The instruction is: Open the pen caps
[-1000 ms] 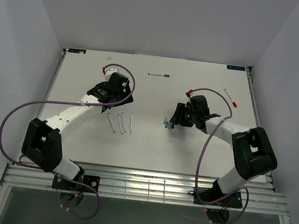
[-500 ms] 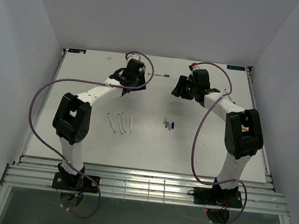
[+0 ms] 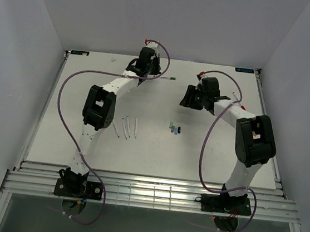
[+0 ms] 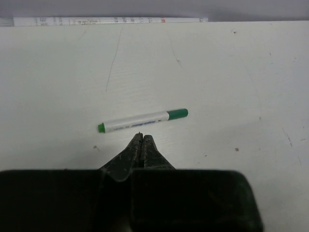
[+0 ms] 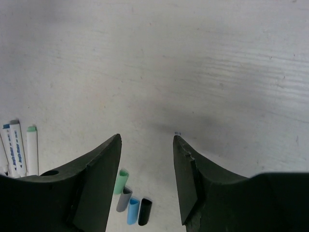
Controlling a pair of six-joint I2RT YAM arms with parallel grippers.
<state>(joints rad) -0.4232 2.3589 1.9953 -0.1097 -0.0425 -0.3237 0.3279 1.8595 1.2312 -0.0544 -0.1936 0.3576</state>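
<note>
A white pen with a green cap lies flat near the table's far edge; its cap end also shows from above. My left gripper is shut and empty, its tips just short of the pen's barrel. Several loose pen caps, green, grey, blue and black, lie side by side mid-table. My right gripper hovers open above bare table behind them, holding nothing.
Four uncapped white pens lie in a row left of the loose caps. The table's far edge with a strip of tape runs just beyond the green-capped pen. Purple cables loop over both arms.
My left arm has stretched out to the far edge, up to the green-capped pen, and its jaws have closed. My right gripper left the loose caps, swung back, then came slightly nearer.
</note>
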